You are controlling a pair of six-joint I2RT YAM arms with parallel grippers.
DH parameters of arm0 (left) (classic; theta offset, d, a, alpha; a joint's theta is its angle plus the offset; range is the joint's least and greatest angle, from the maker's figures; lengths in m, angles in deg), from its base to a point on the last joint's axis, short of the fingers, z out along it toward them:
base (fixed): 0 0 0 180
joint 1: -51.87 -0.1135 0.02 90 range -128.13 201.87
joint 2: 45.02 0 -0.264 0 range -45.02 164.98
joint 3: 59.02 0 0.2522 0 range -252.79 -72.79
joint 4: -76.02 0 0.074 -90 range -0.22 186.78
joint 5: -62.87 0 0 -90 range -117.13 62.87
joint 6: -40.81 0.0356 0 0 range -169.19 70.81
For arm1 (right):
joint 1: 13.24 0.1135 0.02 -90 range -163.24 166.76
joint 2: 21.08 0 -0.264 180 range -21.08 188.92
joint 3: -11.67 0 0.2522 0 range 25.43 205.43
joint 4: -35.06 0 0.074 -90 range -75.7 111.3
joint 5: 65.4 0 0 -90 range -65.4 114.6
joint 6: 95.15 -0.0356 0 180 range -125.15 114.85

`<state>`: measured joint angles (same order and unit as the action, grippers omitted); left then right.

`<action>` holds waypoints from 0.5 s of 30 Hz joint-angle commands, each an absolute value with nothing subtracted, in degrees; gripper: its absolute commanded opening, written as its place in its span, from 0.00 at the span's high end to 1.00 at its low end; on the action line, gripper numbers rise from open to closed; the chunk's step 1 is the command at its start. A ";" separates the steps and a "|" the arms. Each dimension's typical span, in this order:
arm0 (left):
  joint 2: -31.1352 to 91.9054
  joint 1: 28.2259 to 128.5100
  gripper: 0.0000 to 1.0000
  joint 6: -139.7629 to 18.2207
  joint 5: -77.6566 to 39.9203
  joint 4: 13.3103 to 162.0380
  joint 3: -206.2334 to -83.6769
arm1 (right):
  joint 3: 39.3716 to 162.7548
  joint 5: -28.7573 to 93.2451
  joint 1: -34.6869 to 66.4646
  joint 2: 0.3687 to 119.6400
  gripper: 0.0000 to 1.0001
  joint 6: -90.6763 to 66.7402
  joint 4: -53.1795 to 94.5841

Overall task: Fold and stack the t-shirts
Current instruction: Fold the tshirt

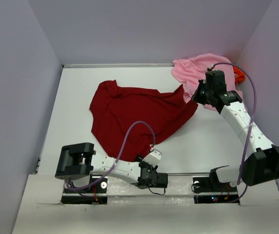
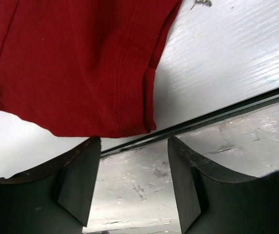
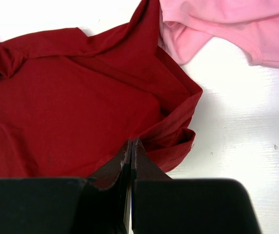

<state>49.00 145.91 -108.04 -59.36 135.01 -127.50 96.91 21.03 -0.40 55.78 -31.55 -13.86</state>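
The red shirt (image 1: 139, 114) lies crumpled across the middle of the white surface (image 1: 73, 102). Its collar end is toward the upper left, and its lower hem reaches almost to the surface's near edge. The pink shirt (image 1: 193, 73) is bunched in the upper right corner, touching the red shirt's right tip. The orange shirt (image 1: 238, 75) shows only as a sliver behind it, against the right wall. Walls close in the left, far and right sides. Bare surface runs down the left of the red shirt, along the far edge, and across the lower right between the shirt and the right arm. In the left wrist view a dark strip (image 2: 217, 117) marks the near edge, and the stitched red hem ends just short of it. The left arm lies low along that edge, folded in toward the middle. The left gripper (image 2: 133, 141) is open just below the hem, with nothing between its fingers. The right arm rises from the lower right and reaches to the upper right, its wrist turned left. The right gripper (image 3: 131, 142) is closed, its tips at the folded right corner of the red shirt. Whether any cloth is pinched cannot be told.
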 commanded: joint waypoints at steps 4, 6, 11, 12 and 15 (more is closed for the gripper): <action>49.81 146.09 0.32 -107.91 -64.22 135.14 -130.18 | 96.88 22.23 0.12 55.21 1.00 -31.17 -10.61; 50.86 146.00 0.32 -107.55 -64.22 134.52 -130.18 | 96.88 22.23 0.12 55.21 1.00 -31.17 -10.61; 52.71 146.09 0.35 -107.11 -63.26 132.76 -129.48 | 96.71 21.97 0.12 54.86 1.00 -31.08 -10.61; 52.71 146.00 0.35 -107.20 -63.25 132.76 -129.21 | 96.62 22.05 0.12 54.77 1.00 -31.08 -10.52; 52.63 146.00 0.41 -107.11 -63.16 132.23 -128.51 | 96.27 22.32 0.12 54.42 1.00 -31.08 -10.34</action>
<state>53.08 145.91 -106.53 -61.08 132.39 -128.75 96.82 21.64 -0.40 55.78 -31.55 -13.79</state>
